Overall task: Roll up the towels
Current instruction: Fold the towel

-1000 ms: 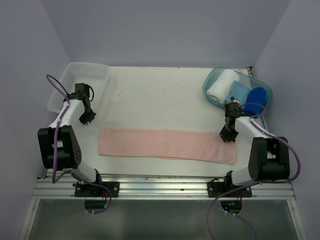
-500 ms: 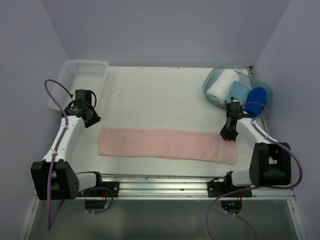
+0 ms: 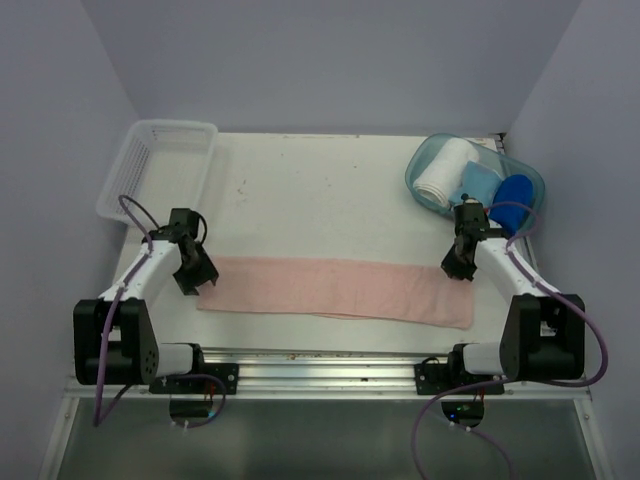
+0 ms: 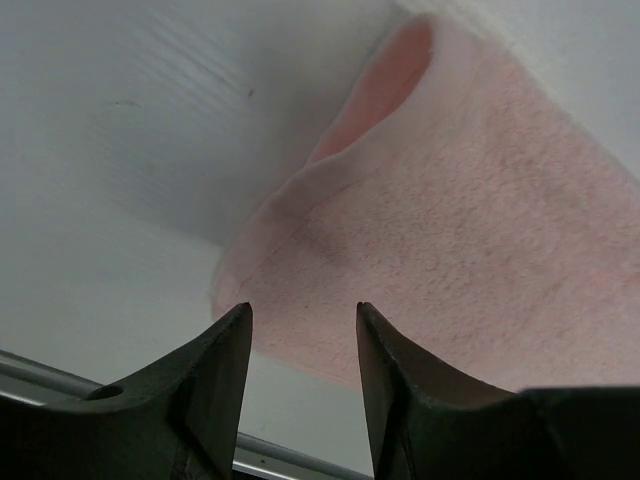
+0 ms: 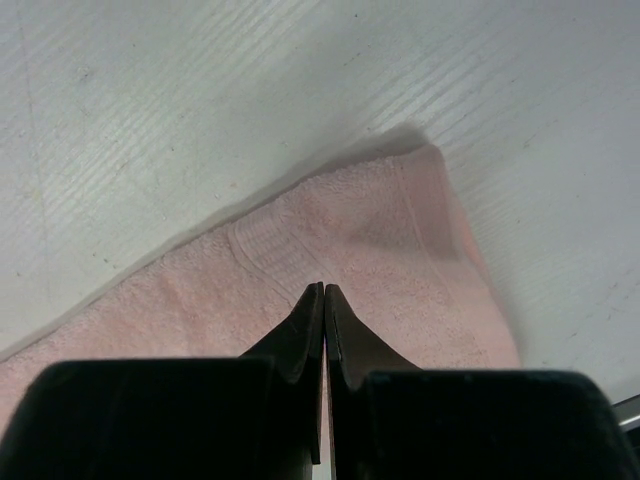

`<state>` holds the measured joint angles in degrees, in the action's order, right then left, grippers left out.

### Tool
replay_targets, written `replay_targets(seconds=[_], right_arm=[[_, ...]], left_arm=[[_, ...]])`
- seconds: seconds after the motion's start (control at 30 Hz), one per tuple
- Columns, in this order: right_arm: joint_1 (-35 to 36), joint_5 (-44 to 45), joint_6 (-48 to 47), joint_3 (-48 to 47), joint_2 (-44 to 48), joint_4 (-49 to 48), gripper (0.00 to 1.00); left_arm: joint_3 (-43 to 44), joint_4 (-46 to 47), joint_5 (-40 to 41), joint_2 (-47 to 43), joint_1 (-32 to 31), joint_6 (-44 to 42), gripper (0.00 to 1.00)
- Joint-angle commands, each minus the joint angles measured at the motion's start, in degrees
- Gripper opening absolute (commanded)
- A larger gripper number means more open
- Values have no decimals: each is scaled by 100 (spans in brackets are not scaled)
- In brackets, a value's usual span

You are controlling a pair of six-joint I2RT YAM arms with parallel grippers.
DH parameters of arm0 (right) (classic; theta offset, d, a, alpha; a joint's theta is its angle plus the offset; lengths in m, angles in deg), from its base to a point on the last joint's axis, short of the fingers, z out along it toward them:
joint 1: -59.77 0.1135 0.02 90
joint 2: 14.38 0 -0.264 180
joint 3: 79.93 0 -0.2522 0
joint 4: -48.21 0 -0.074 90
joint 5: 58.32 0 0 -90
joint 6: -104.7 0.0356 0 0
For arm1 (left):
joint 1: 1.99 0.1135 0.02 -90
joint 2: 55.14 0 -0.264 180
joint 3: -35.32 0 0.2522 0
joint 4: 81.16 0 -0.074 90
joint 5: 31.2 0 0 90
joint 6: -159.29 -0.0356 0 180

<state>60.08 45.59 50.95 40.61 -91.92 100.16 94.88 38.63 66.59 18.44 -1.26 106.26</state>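
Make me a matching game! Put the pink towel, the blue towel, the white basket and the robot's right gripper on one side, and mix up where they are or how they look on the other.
Things:
1. pink towel
2. blue towel
3. white basket
4. right gripper

Places or states:
A. inside the see-through tub at the far right
B. fingers pressed together
C. spread out flat between the two arms
D. at the far left corner of the table

Right pairs: 1-C, 2-A, 3-D, 4-B
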Motion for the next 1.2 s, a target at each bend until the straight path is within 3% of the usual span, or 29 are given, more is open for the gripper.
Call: replay_targets(seconds=[0.0,0.23,0.47,0.87,0.97,1.03,1.07,1.1,1.17], right_arm=[[-5,50,-92,-212,213,162,2],[-5,-11,-65,-159,195,162,2],[-5,-2,-39,-133,274,180,2],[-5,-20,-13,-80,309,232,2],[-5,-20,-13,-63,327,241,2],[-5,-3,-13,-54,344,250,2],[-5,6,-4,-54,345,259,2],[-5,6,-4,-54,353,267,2],[-5,41,-4,-63,362,294,2]], left_arm=[[-265,181,-226,271,-12,152,49],[-159,304,355,429,-12,355,51],[-45,391,706,-63,-12,346,53],[-511,1279,320,929,-3,205,57],[-616,1463,328,1097,-3,284,51],[-643,1508,319,1237,-3,284,41],[-643,1534,311,1264,-3,284,34],[-634,1543,311,1281,-3,276,18],[-555,1491,328,1282,-3,276,0]])
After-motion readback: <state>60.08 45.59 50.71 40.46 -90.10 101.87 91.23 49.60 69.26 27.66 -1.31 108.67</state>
